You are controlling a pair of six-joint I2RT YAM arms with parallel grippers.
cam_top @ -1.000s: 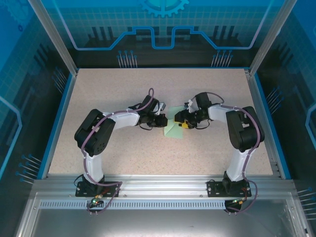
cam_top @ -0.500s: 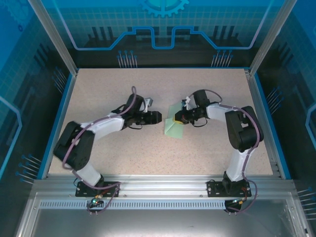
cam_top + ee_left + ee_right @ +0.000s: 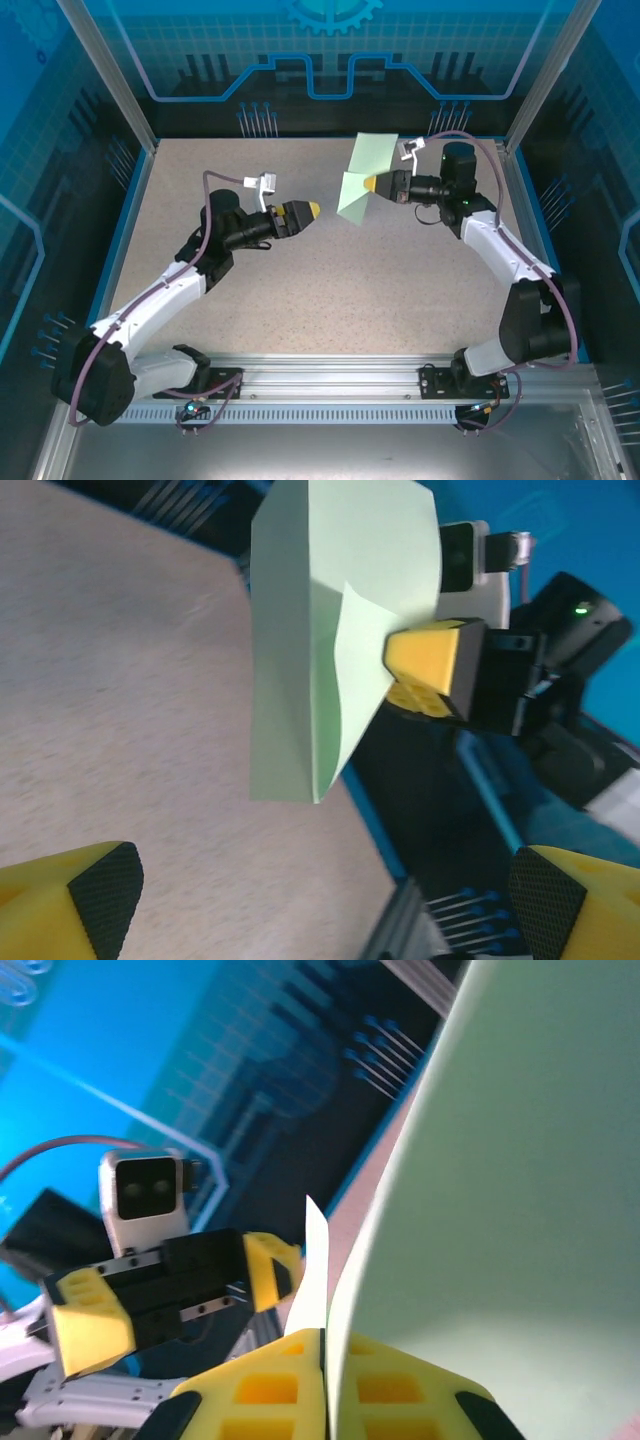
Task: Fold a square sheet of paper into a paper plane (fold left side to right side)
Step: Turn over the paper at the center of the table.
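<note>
My right gripper (image 3: pixel 374 184) is clamped on one edge of the sheet of paper (image 3: pixel 366 160), holding it up over the far side of the table (image 3: pixel 300 300). It looks light and floppy and curls, so I'd pinch near a crease. My left gripper (image 3: pixel 305 210) hangs spread wide, well apart.

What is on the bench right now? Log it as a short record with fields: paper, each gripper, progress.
paper: square sheet of paper, pale green, folded into overlapping layers, held up off the table
right gripper: right gripper shut on one edge of the sheet, carrying it
left gripper: left gripper open, empty, apart from the sheet and pointing toward it
progress: sheet creased but not yet a slim dart shape
</note>
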